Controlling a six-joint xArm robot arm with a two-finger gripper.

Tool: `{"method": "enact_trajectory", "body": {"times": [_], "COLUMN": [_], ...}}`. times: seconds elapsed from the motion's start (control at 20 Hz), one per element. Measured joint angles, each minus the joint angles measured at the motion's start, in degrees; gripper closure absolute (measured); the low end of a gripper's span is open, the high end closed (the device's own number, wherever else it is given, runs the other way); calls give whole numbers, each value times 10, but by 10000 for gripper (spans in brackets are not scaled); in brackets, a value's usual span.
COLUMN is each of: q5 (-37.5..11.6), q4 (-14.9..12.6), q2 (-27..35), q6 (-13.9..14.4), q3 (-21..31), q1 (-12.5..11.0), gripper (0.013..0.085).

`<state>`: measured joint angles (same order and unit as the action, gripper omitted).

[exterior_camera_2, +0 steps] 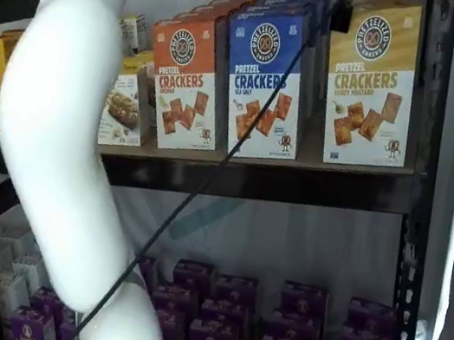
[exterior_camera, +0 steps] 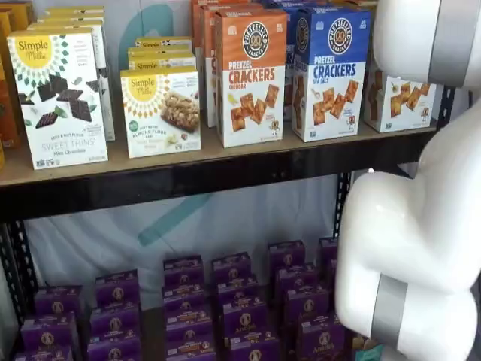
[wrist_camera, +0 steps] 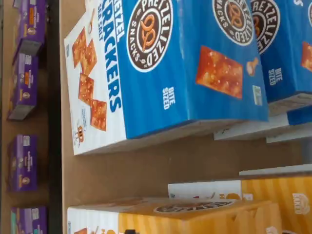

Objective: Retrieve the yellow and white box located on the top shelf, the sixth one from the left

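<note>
In the wrist view we see a blue sea-salt cracker box (wrist_camera: 195, 63) beside the tall yellow and white box (wrist_camera: 195, 217). In a shelf view that box (exterior_camera_2: 371, 81) stands rightmost on the tan wooden top shelf (exterior_camera_2: 278, 179) (black fingers (exterior_camera_2: 341, 10) barely show; jaws likely apart).

- The yellow and white box (exterior_camera_2: 371, 88): mustard top, white front, brown cracker squares.
- Blue box (exterior_camera_2: 266, 80): blue over white.
- Orange box (exterior_camera: 251, 75).
- Small boxes (exterior_camera: 186, 301): purple.
</note>
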<state>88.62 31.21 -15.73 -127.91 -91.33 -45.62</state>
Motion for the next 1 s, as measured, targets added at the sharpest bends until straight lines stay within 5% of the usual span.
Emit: {"method": "enact_trajectory", "body": {"times": [1.0], "q5": [54], "q4": [-110], "q2": [82], "q6": [38], "q3": [-110], "q1": [60], "gripper": [130]}}
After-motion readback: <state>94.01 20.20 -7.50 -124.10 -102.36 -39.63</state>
